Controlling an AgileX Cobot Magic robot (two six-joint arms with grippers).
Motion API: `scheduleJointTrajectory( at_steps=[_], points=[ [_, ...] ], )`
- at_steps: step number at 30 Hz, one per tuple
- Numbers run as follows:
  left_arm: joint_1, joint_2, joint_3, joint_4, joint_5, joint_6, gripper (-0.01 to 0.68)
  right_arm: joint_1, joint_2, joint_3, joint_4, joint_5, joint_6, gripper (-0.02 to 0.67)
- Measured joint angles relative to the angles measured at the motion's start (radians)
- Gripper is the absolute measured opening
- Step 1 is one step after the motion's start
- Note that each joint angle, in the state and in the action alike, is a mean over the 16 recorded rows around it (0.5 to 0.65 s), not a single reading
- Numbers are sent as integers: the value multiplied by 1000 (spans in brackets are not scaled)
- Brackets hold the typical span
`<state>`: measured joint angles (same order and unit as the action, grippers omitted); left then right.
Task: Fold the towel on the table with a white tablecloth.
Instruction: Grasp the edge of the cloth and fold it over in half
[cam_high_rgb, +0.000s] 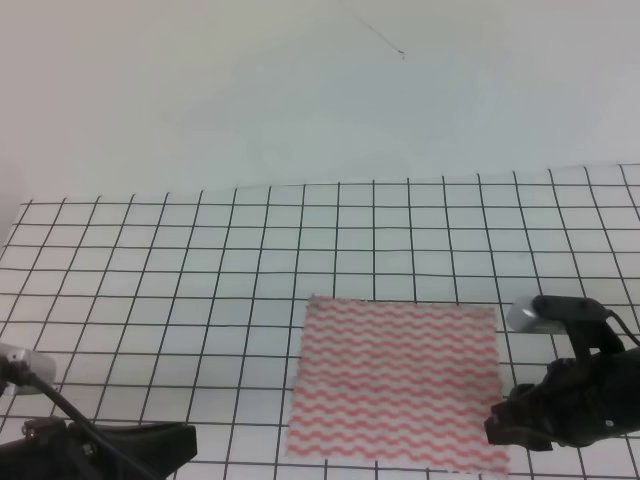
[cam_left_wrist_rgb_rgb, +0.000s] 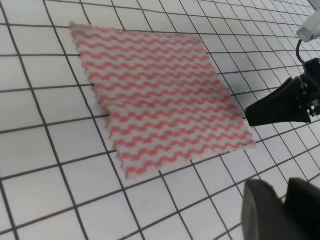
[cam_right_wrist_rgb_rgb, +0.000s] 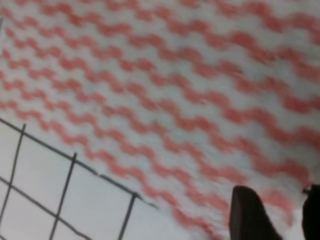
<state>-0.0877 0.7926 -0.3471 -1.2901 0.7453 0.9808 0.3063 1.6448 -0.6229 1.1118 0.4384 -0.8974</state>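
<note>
Beyond the working surface I note only a plain white wall (cam_high_rgb: 200, 90) filling the upper part of the exterior high view, unmarked except for a thin dark hairline streak (cam_high_rgb: 385, 40) running diagonally near its top edge, right of centre.

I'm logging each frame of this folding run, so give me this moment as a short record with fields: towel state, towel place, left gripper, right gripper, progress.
towel state: towel lies flat and unfolded, one layer
towel place: on the gridded tablecloth, right of centre in the high view
left gripper: left gripper low at the near left, apart from the towel; opening cannot be told
right gripper: right gripper at the towel's near right corner, jaws apart, nothing held
progress: no fold made yet
</note>
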Motion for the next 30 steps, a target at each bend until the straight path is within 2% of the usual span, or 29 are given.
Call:
scheduleJointTrajectory(
  at_steps=[21, 30],
  points=[
    [0, -1, 0, -3, 17, -6, 91, -1, 75, -65, 8, 35, -1, 244],
    [0, 0, 0, -3, 15, -4, 91, -1, 73, -114, 6, 63, -2, 198]
  ],
)
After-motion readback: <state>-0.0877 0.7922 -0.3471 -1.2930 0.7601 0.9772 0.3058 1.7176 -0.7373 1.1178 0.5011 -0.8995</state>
